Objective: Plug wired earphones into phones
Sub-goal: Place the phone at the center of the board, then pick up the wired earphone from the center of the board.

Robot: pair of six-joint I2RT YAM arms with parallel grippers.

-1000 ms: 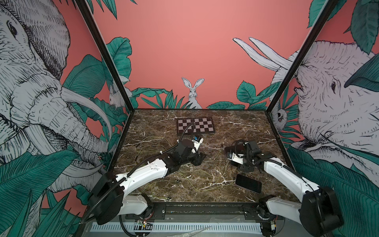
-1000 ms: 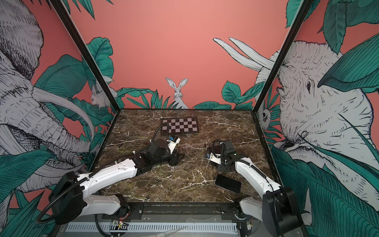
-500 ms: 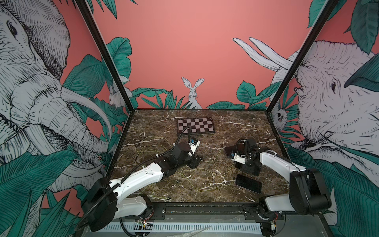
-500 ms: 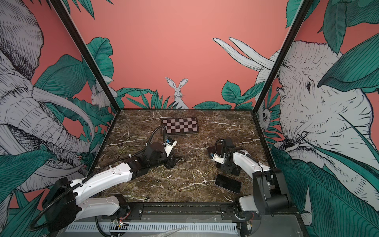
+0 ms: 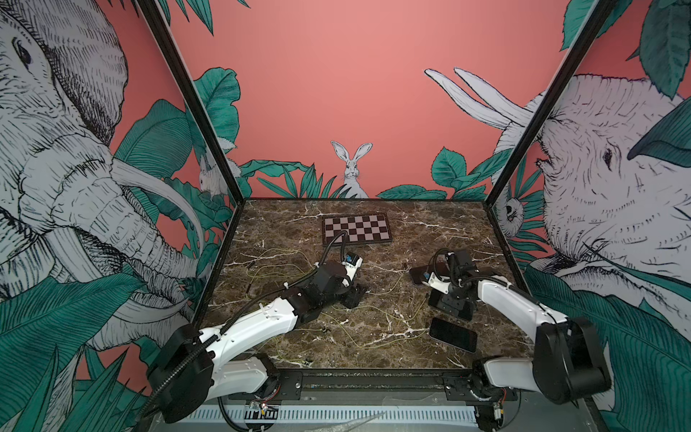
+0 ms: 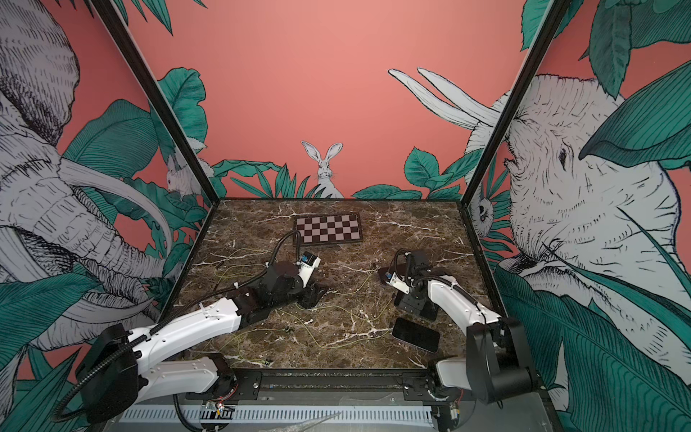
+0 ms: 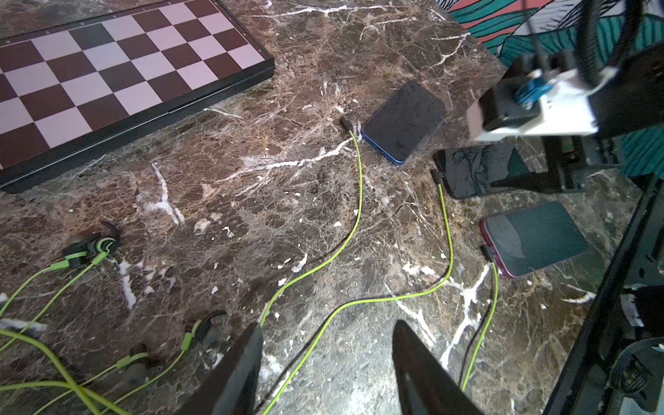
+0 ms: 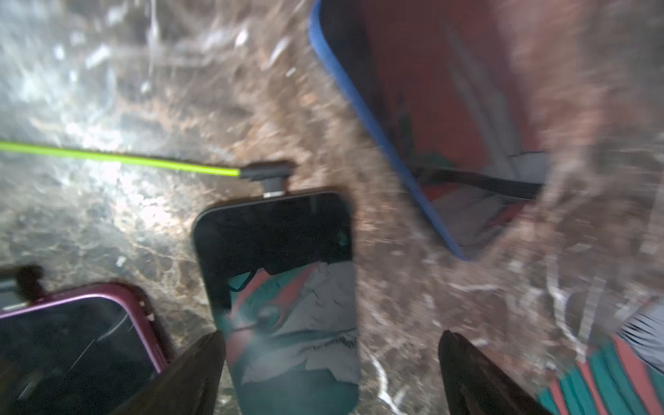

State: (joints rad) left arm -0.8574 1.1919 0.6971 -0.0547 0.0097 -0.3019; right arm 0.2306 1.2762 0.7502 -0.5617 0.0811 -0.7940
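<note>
Three phones lie at the right: a blue-edged phone [image 7: 404,120], a black phone [image 7: 478,172] [image 8: 276,251] and a magenta-edged phone [image 7: 535,237] [image 5: 453,334]. Thin yellow-green earphone cords [image 7: 359,187] trail across the marble. One dark plug [image 7: 346,124] lies loose beside the blue-edged phone. Another plug [image 8: 269,176] sits in the black phone's end, and a third [image 7: 487,251] is at the magenta phone's end. My right gripper [image 8: 332,337] [image 5: 452,303] hovers open over the black phone's other end. My left gripper [image 7: 327,328] [image 5: 355,295] is open, low over a cord, holding nothing.
A black-framed checkerboard [image 5: 356,229] lies at the back middle. Earbud ends [image 7: 90,248] and tangled cords cover the left and front of the marble table [image 5: 374,269]. Black frame posts and printed walls close in both sides.
My right gripper's jaws have spread wider and the arm has shifted toward the front over the black phone. The left arm has drawn back slightly, jaws unchanged.
</note>
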